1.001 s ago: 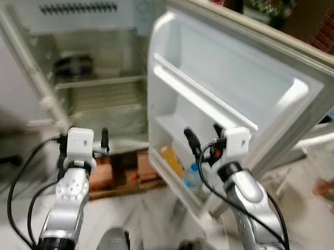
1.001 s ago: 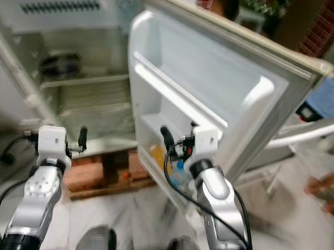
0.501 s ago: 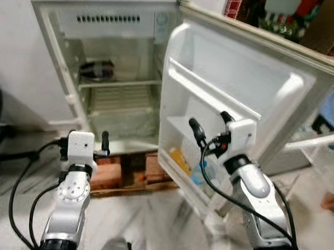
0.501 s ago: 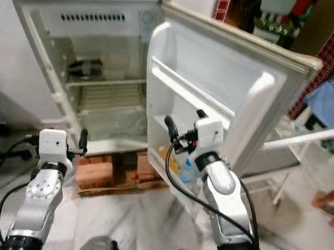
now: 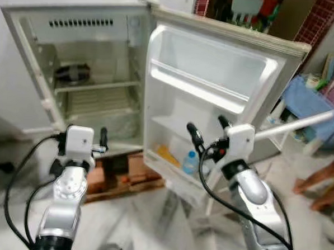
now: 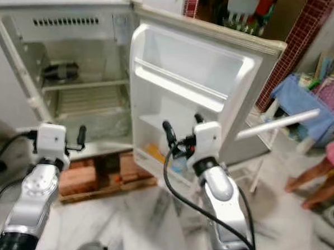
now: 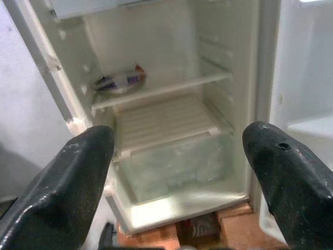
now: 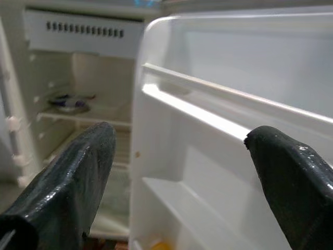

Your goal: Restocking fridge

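both arms raised, bent. left gripper (image 7: 177, 172) spread wide, empty, facing fridge (image 5: 75, 53). right gripper (image 8: 177, 172) spread wide, empty, facing door (image 5: 214, 88).

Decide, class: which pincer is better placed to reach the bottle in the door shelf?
Probably the right pincer: open, it hovers just before the water bottle in the door's bottom shelf. The left pincer faces the main compartment.

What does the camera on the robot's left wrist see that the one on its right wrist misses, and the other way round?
The left wrist view looks straight into the fridge body: the clear crisper drawer at the bottom and the wooden pallet under the fridge. The right wrist view faces the open door: its long shelf rail and a bit of something yellow low in the door. Both show the small dish on the upper shelf, framed by that arm's own open black gripper fingers.
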You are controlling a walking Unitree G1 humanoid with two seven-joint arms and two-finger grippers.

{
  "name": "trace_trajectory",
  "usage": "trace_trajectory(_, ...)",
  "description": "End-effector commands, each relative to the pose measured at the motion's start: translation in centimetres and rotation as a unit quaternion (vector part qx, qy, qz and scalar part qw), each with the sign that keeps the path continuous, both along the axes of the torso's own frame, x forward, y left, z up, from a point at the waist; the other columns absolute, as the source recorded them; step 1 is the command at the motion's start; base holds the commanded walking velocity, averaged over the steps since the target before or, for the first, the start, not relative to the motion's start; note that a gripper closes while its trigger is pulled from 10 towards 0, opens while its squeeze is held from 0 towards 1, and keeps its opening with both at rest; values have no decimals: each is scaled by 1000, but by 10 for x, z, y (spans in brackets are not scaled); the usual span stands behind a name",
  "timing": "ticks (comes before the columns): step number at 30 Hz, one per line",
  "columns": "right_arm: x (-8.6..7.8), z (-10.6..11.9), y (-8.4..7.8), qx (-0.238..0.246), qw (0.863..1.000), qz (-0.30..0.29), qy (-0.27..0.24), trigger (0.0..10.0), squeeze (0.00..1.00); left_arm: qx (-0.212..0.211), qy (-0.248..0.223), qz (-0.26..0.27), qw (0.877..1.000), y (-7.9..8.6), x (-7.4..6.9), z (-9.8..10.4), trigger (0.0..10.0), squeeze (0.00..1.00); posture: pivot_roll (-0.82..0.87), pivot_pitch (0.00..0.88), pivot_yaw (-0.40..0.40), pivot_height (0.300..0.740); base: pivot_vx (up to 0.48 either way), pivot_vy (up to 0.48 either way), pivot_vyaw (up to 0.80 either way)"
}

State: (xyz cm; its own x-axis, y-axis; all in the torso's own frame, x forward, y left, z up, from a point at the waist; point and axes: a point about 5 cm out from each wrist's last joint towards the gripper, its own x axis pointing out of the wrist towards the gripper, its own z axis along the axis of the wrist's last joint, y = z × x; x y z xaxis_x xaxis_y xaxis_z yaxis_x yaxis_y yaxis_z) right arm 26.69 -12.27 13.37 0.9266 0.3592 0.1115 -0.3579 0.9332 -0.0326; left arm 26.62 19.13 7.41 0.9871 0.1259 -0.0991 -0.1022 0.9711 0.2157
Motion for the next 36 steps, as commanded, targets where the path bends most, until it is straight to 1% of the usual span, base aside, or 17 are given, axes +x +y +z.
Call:
trace_trajectory(1, 1, -4, -11, -11, 1000, -26, 9, 10000, 0, 3, -4, -13, 1000, -7, 4, 3, 10000, 0, 71, 13, -9, 740, 0, -480, 0)
trace_trajectory(3, 2, -2, -11, 0, 1000, -23, 11, 10000, 0, 3, -4, -13, 1000, -7, 4, 3, 10000, 0, 72, 13, -10, 740, 0, -480, 0)
trace_trajectory(5, 2, 2, -10, 8, 1000, -16, 2, 10000, 0, 2, -4, -14, 1000, -7, 4, 3, 10000, 0, 72, 14, -10, 740, 0, -480, 0)
trace_trajectory(12, 3, 4, -9, -2, 1000, -17, -13, 10000, 0, 7, 5, -14, 1000, -7, 4, 1, 10000, 0, 72, 14, -9, 740, 0, -480, 0)
trace_trajectory(17, 5, 9, -6, -13, 999, -4, -34, 10000, 0, 12, 7, -13, 1000, -7, 5, 0, 10000, 0, 72, 13, -9, 740, 0, -480, 656)
trace_trajectory(23, 10, 9, -5, -14, 999, 7, -32, 10000, 0, 13, 3, -8, 1000, -6, 6, 0, 10000, 0, 73, 12, -10, 740, 0, -480, 786)
trace_trajectory(29, 15, 9, -1, -18, 999, 14, -36, 10000, 0, 2, -2, -7, 1000, -6, 5, 1, 10000, 0, 77, 13, -12, 740, 0, 0, 788)
trace_trajectory(36, 20, 12, -1, -15, 999, 2, -45, 10000, 0, 11, 0, -5, 1000, -6, 4, 1, 10000, 0, 81, 16, -13, 740, 0, 0, 788)
